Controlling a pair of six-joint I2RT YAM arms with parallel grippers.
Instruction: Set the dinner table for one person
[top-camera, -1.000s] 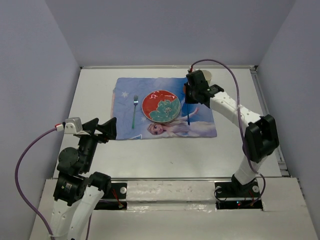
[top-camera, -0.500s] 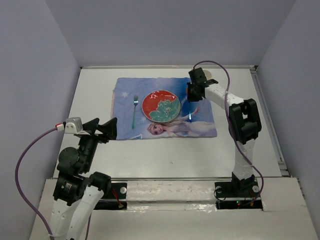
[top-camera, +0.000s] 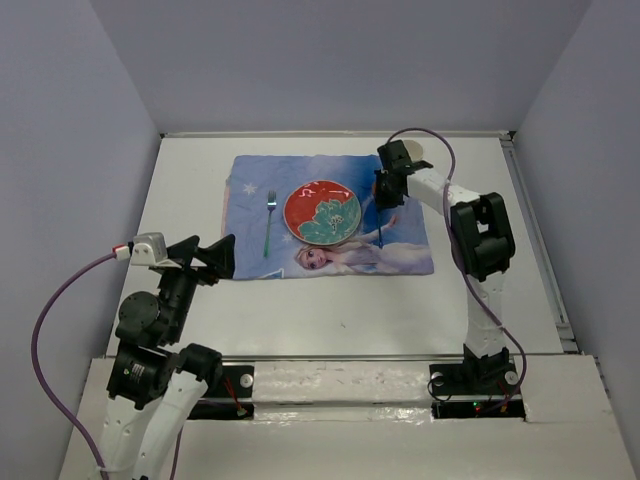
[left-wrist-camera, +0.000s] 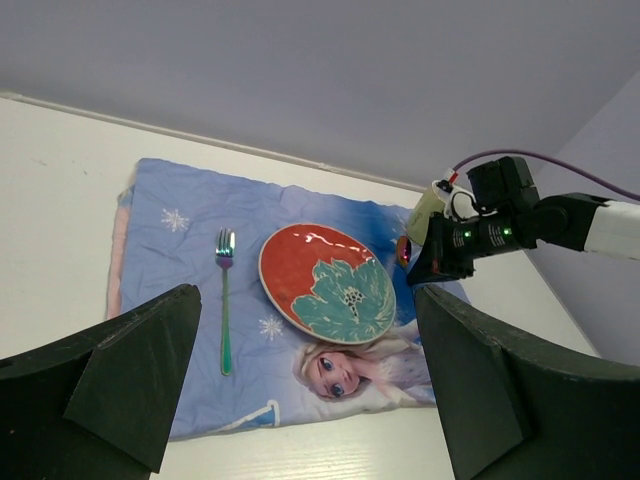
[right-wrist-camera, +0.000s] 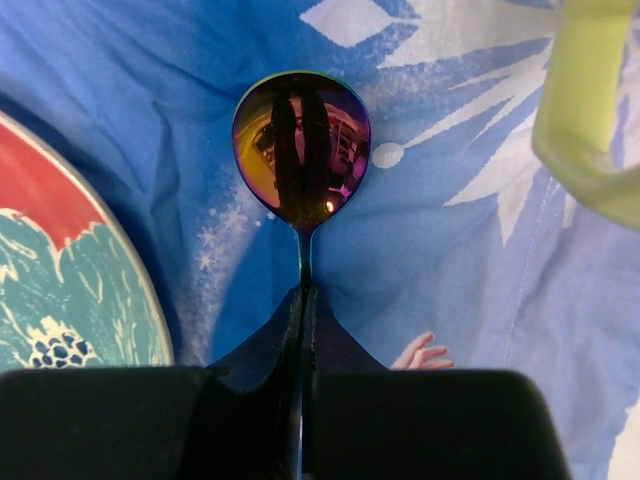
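The white dinner table (top-camera: 300, 310) carries a blue princess placemat (top-camera: 250, 200). A red and teal plate (top-camera: 322, 213) sits at the mat's middle, and a green-handled fork (top-camera: 269, 222) lies to its left. My right gripper (right-wrist-camera: 303, 295) is shut on the thin handle of an iridescent spoon (right-wrist-camera: 302, 150). The spoon's bowl points away from me, over the mat just right of the plate (right-wrist-camera: 60, 290). From above, the right gripper (top-camera: 388, 190) is at the plate's right edge. My left gripper (left-wrist-camera: 300, 400) is open and holds nothing, raised beside the mat's left edge.
A yellow-green cup (right-wrist-camera: 585, 110) stands just right of the spoon, at the mat's far right corner (left-wrist-camera: 424, 212). High walls edge the table at the back and sides. My left gripper (top-camera: 205, 258) hovers near the mat's front left corner.
My right arm has lowered its gripper at the plate's right side. The left arm has not moved.
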